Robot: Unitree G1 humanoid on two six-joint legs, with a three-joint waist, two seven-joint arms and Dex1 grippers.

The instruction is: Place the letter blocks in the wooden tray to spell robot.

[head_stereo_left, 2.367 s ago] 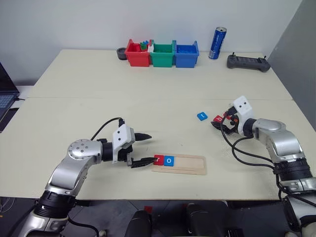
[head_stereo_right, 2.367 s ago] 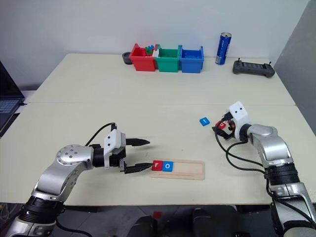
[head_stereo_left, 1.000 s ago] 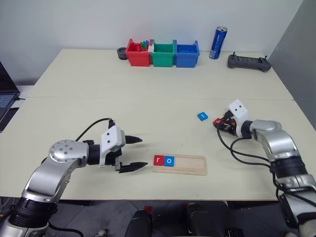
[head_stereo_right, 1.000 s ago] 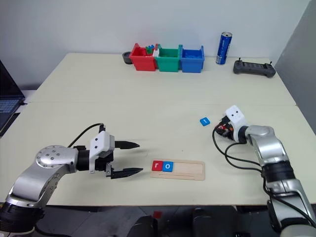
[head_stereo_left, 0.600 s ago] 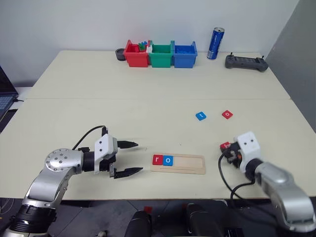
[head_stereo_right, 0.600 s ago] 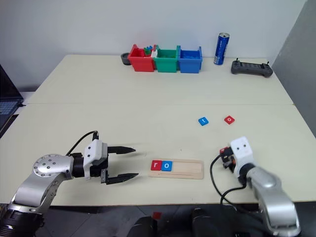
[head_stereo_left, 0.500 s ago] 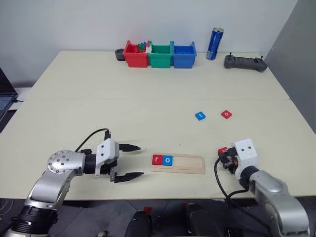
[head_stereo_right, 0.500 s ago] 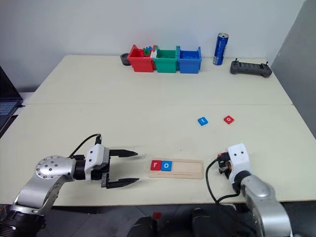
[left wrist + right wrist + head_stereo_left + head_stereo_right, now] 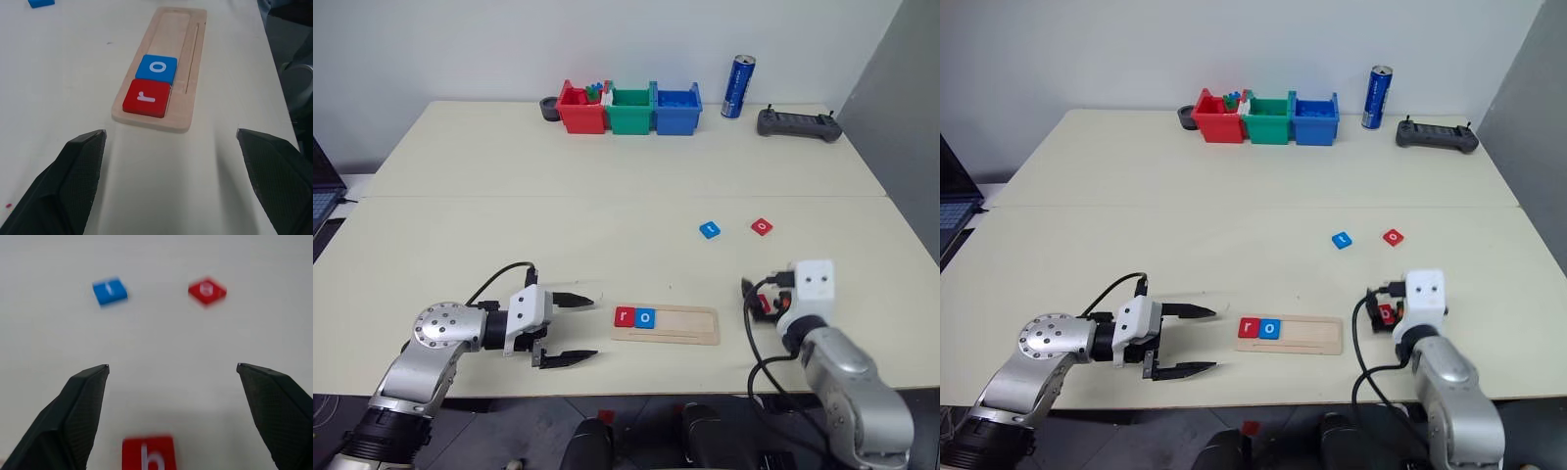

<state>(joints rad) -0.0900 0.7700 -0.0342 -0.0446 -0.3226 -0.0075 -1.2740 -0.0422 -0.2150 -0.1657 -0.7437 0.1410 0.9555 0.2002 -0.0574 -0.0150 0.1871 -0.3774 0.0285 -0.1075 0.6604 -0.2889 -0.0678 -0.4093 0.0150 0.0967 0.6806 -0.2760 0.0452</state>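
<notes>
Two grippers sit low at the near edge of the table [image 9: 460, 186]. Left gripper [image 9: 571, 326] has its fingers spread wide, pointing at the tray's [image 9: 685, 328] left end and clear of it. Tray lies near the front edge, with a red r block [image 9: 626, 316] and a blue o block [image 9: 647, 317] side by side at its left end, touching; the rest of the groove is bare. Off to the right of the tray, right gripper [image 9: 172, 377] is spread wide too, gripping nothing. A red b block [image 9: 148, 453] lies flat on the table just in front of it, between the fingers' lines but untouched. Farther out, a blue t block [image 9: 709, 229] and a red o block [image 9: 762, 226] lie apart on the open table. Way back at the far edge: red, green and blue bins [image 9: 629, 107] in a row, a blue can [image 9: 737, 86], and a dark controller [image 9: 798, 123].
</notes>
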